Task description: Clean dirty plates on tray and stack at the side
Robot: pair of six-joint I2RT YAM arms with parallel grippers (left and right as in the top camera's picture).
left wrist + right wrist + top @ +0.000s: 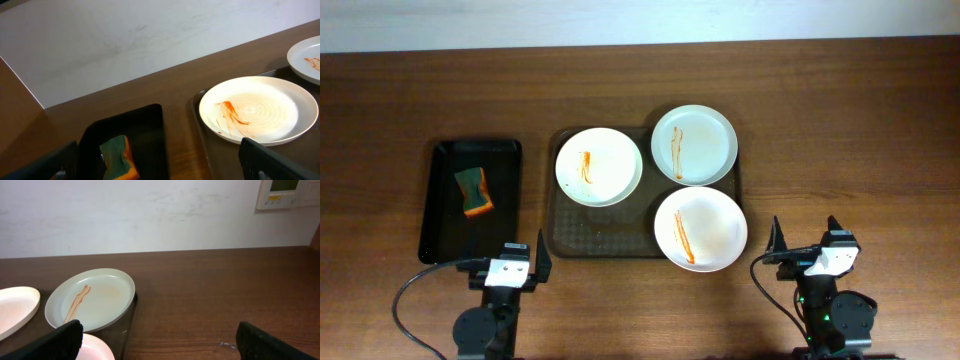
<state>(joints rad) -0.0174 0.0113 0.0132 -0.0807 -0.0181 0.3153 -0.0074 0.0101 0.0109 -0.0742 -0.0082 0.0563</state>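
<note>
Three white plates with red-orange smears lie on a dark brown tray (570, 245): one at the left (599, 166), one at the back right (694, 144), one at the front right (700, 229). A green and orange sponge (473, 192) lies in a small black tray (440, 225) on the left. My left gripper (512, 262) is open and empty near the table's front edge, in front of the black tray. My right gripper (807, 245) is open and empty at the front right, beside the plate tray. The left wrist view shows the sponge (117, 157) and the left plate (265, 107). The right wrist view shows the back right plate (92, 300).
Bare wooden table (850, 130) lies to the right of the plate tray and along the back. A white wall with a small control panel (287, 192) stands behind the table. Black cables (420, 290) run from both grippers back along the arms.
</note>
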